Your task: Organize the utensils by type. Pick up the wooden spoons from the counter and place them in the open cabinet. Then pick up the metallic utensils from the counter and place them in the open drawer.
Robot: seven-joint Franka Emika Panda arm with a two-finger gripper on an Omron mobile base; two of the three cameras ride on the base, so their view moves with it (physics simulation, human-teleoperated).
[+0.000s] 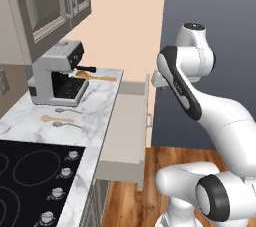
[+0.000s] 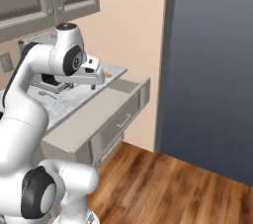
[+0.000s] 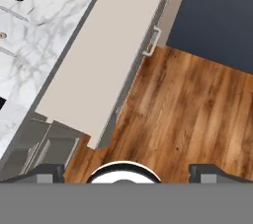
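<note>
The arm is up high, and the gripper (image 3: 126, 171) hangs with its jaws spread wide and nothing between them, looking down past the front edge of the open drawer (image 1: 127, 121) onto the wood floor (image 3: 197, 114). The drawer is pulled out from the counter (image 1: 95, 106), its pale flat inside bare. On the marble, one wooden spoon (image 1: 95, 76) lies at the far end, just right of the coffee machine (image 1: 55, 73). A second wooden spoon (image 1: 56, 118) sits nearer, in front of the machine. Two small metallic utensils (image 1: 67, 110) lie close around it, one just beyond, one just this side. The black cooktop (image 1: 30, 181) is nearest on the left. The wall cabinet (image 1: 47, 1) hangs above the machine.
</note>
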